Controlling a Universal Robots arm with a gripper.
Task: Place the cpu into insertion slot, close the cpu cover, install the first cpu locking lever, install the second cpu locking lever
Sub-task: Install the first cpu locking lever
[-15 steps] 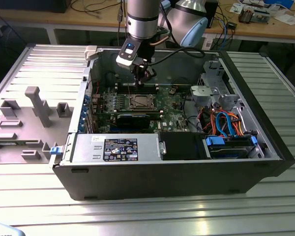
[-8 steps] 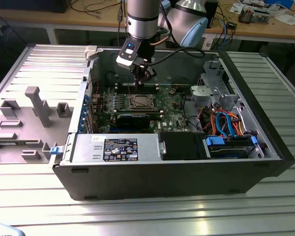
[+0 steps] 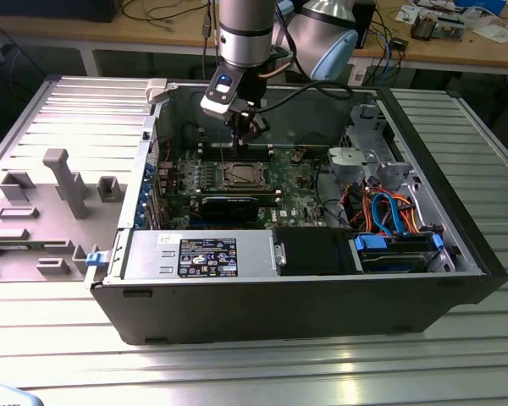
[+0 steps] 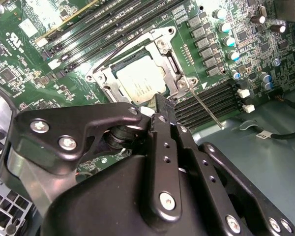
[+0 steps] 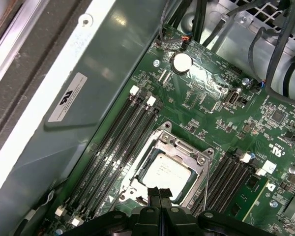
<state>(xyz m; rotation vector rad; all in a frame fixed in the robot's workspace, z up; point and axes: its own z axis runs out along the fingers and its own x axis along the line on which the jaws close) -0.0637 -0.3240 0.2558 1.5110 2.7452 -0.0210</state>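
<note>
The gripper [image 3: 245, 127] hangs low inside the open computer case [image 3: 322, 296], just above the insertion slot [image 4: 102, 78] on the green board [image 5: 211, 98], in the exterior view's left half of the case. Its fingers [image 5: 153, 192] are pressed together and grip nothing. The cpu [image 4: 137, 81] lies flat in the slot, and the cpu cover [image 4: 165, 49] is folded down around it. A thin metal rod [image 4: 206, 109] sticks out beside the slot.

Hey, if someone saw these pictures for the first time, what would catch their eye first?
The open computer case on the metal table, with the robot arm reaching down into it. Inside, the silver cpu sits in the insertion slot on the green circuit board, the black gripper right at its edge.
</note>
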